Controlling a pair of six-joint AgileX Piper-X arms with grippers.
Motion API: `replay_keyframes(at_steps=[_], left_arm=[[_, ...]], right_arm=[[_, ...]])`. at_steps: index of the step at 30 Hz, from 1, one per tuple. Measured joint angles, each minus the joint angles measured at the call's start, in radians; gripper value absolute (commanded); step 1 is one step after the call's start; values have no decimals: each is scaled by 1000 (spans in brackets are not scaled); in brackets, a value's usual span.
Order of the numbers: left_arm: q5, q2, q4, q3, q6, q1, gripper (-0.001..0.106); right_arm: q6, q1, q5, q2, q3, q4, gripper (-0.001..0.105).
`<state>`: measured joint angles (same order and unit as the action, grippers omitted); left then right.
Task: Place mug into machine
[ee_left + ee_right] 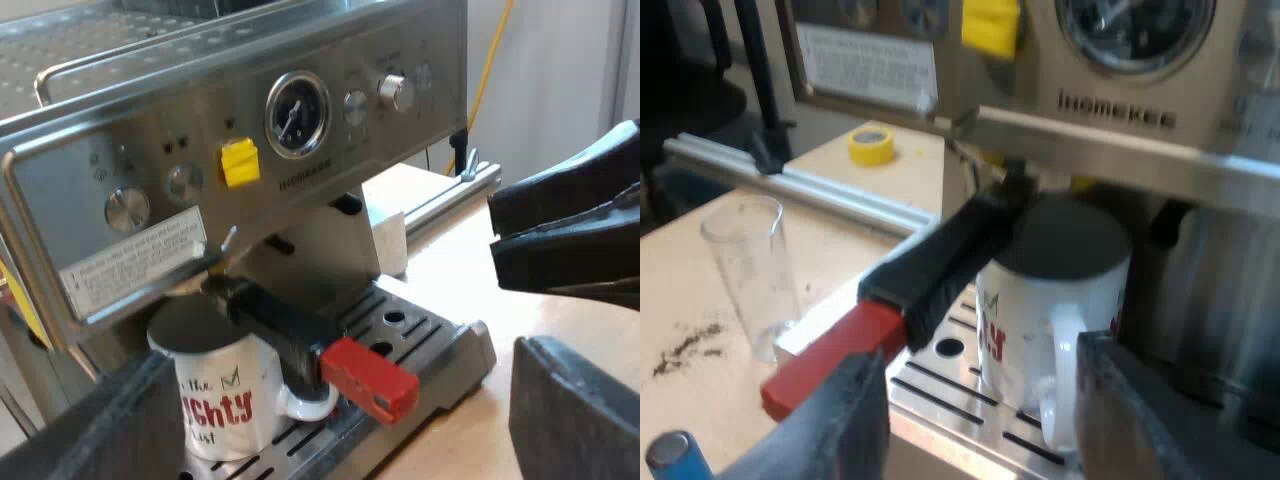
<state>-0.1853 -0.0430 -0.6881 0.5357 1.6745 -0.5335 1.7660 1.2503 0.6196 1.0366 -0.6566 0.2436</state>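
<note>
The mug [225, 400] stands on the drip tray [450, 345], under the holder [290, 325] locked into the espresso machine [200, 130]. Left hand [350, 400] is spread wide and right hand [975, 375] partly open, both empty, the right near the mug. The right wrist view adds a measuring glass [745, 270] on the surface [670, 300].

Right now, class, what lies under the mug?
The mug stands on the slotted drip tray of the espresso machine. The patch of tray beneath its base is covered and cannot be seen.

Red-ended handle [940, 265] close over mug [1090, 290], measuring glass [745, 270] near the tray.
</note>
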Motion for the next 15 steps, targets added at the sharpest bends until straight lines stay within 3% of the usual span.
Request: replay_keyframes(at_steps=[10,15], left_arm=[[0,0,3,0,1,0,69],[0,0,3,0,1,0,69]], right_arm=[[-24,10,32,0,-7,0,42],[-26,10,44,0,-30,-2,7]])
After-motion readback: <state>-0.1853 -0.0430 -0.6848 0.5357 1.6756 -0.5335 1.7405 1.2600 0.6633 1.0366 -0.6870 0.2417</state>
